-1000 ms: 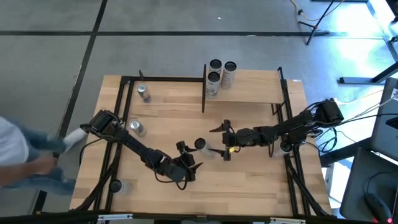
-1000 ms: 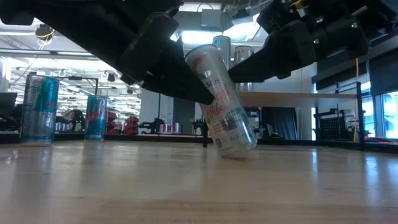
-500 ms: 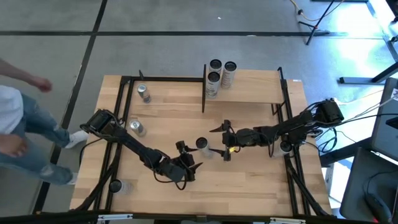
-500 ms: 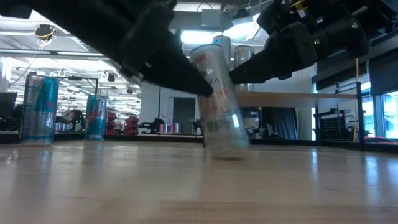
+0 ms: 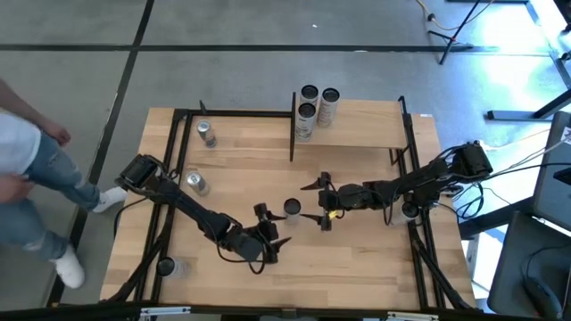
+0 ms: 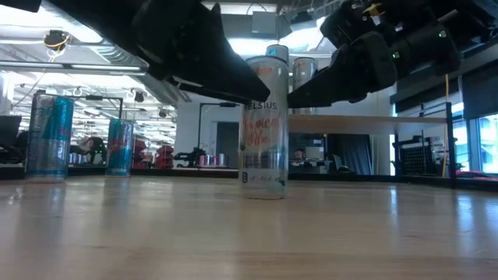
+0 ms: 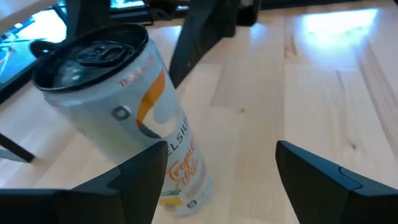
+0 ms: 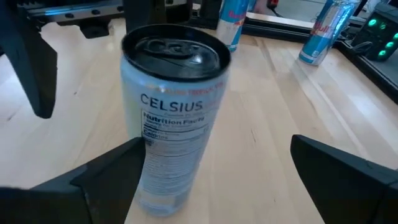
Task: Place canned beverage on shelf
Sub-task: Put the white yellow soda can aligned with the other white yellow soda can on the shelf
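A white Celsius can (image 5: 292, 208) stands upright on its base on the tabletop, mid-table; it also shows in the low view (image 6: 263, 128). My left gripper (image 5: 272, 225) is open just near and left of the can, which shows beside one finger in the left wrist view (image 7: 134, 118). My right gripper (image 5: 312, 201) is open just right of the can, which stands a little beyond its fingertips in the right wrist view (image 8: 171, 124). The shelf (image 5: 366, 125), a raised pale board on black posts, stands at the back right. Three cans (image 5: 308, 100) stand at its left end.
Two blue cans (image 5: 206, 132) (image 5: 195, 182) stand on the table's left side and show in the low view (image 6: 50, 136). Black frame posts (image 5: 293, 134) edge the table and shelf. A person (image 5: 27, 178) walks on the floor left of the table.
The Celsius can, tilted a second ago, has swung up onto its base and now stands upright, its base shifted slightly toward the table's left. My left gripper has risen a little. The person has moved beside the table.
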